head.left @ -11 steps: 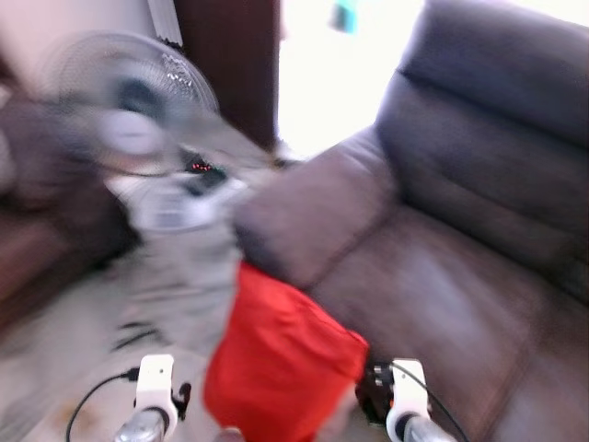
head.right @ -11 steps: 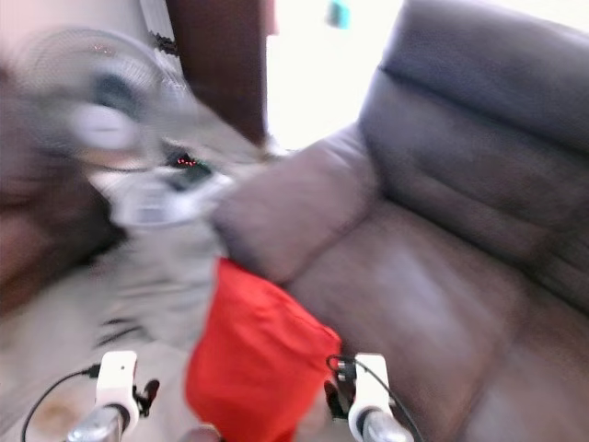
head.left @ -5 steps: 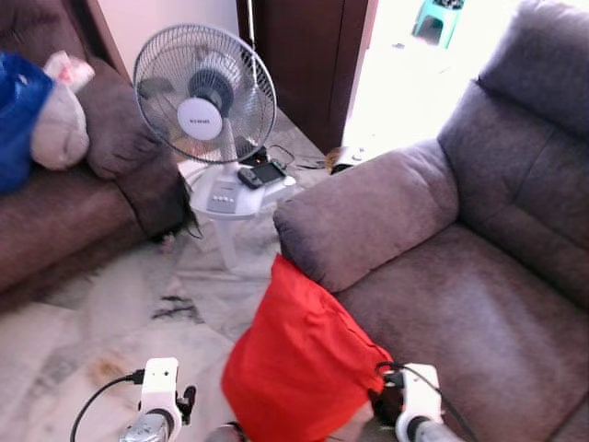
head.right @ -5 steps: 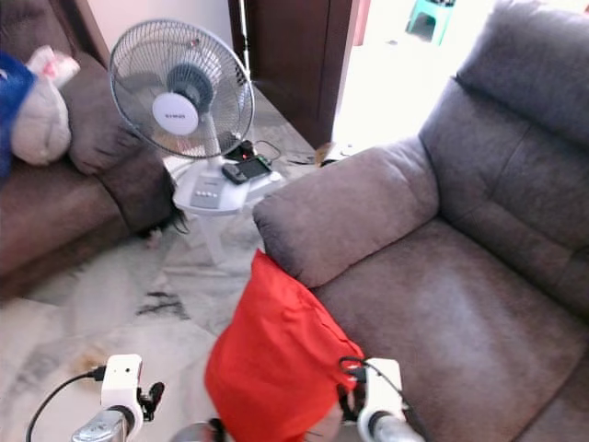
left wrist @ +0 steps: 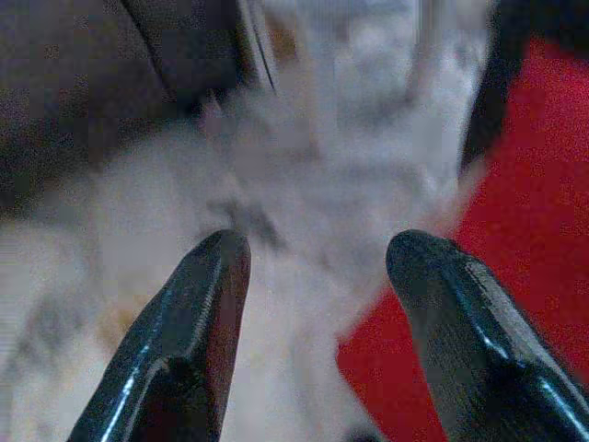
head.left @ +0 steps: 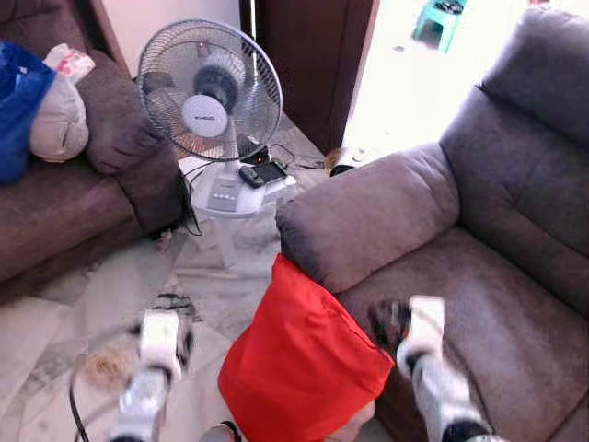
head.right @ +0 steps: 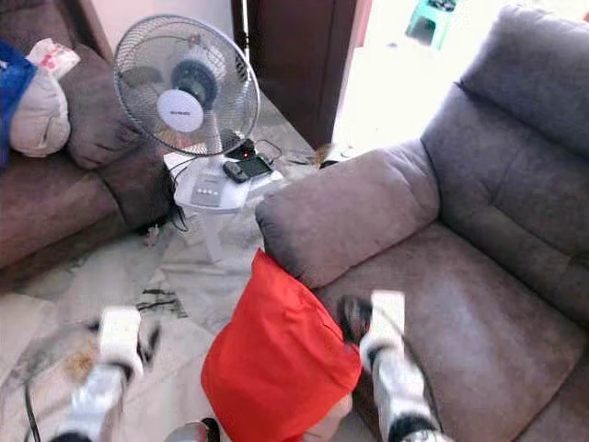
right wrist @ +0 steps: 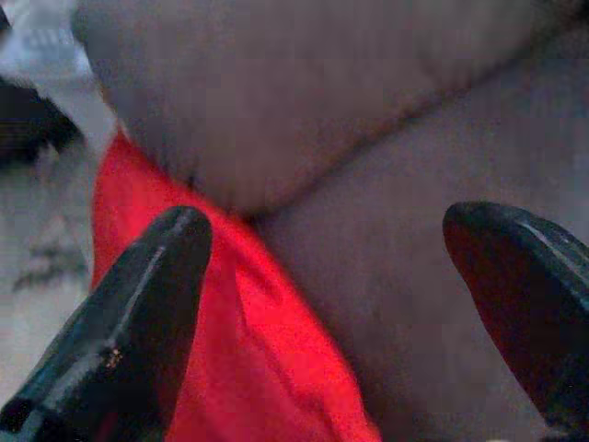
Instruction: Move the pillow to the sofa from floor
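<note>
A red pillow (head.left: 299, 354) stands on the marble floor, leaning against the front of the grey sofa's armrest (head.left: 368, 216). My left gripper (head.left: 175, 339) is raised to the pillow's left, blurred by motion. In the left wrist view it (left wrist: 313, 250) is open over the floor, with the pillow (left wrist: 543, 221) off to one side. My right gripper (head.left: 391, 322) is raised on the pillow's right, over the sofa seat's front edge. It (right wrist: 327, 235) is open too, and the pillow (right wrist: 248, 341) and the armrest lie beyond its fingers. Neither gripper holds anything.
A standing fan (head.left: 210, 92) on a white base with a phone (head.left: 262, 172) is just behind the pillow. A brown couch (head.left: 83, 207) with a blue bag (head.left: 14, 110) stands at the left. A cable (head.left: 170, 302) lies on the floor. A doorway is at the back.
The camera swung and then steadied. In the last half second both arms rose from the bottom edge and now stand on either side of the pillow. The pillow has stayed put.
</note>
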Controlling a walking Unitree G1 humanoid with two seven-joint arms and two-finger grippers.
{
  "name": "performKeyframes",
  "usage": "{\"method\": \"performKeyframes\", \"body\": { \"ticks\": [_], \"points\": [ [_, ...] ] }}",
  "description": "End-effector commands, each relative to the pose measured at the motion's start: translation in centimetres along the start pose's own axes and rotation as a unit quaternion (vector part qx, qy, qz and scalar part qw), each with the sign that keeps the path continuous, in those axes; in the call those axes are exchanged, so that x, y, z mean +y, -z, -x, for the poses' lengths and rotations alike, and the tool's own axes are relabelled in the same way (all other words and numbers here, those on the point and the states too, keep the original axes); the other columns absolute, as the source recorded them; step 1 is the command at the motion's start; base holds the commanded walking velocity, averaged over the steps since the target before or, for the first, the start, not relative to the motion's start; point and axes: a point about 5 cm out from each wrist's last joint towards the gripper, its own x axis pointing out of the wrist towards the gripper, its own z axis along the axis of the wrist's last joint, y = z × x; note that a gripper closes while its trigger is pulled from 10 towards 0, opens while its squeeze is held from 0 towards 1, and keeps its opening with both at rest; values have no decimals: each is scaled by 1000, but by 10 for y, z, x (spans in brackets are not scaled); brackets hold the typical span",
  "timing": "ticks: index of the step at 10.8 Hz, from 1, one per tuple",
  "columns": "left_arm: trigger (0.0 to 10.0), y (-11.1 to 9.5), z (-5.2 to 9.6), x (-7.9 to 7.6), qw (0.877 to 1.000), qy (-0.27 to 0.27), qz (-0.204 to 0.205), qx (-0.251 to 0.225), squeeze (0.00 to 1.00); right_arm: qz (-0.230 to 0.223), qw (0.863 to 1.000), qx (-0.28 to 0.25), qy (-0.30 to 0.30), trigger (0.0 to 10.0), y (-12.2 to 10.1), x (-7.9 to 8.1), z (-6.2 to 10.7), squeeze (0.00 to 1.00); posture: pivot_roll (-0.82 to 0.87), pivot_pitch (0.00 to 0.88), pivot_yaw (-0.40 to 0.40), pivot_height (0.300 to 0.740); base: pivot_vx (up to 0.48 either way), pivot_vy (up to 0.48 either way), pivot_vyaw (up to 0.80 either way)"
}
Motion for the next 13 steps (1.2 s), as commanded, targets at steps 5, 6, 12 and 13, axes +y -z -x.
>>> {"method": "performKeyframes", "body": {
  "ticks": [5, 6, 12, 13],
  "points": [
    [10000, -136, -5, -8, 948, -7, -33, -316, 0, 10, 969, -245, -14, 10000, -78, 13, 8, 0, 58, 19, -18, 740, 0, 0, 0],
    [10000, -144, -4, -15, 943, 1, -37, -331, 0, 19, 963, -269, 0, 10000, -88, 13, 10, 0, 39, 0, -10, 740, 0, 0, 0],
    [10000, -140, -2, -20, 951, 10, -34, -308, 0, 11, 967, -256, 6, 10000, -98, 21, 4, 0, 42, 0, -18, 740, 0, 0, 0],
    [10000, -143, -2, -22, 950, 17, -45, -310, 0, 11, 965, -261, 2, 10000, -102, 24, 4, 0, 39, 0, -18, 740, 0, 0, 0]
  ]
}}
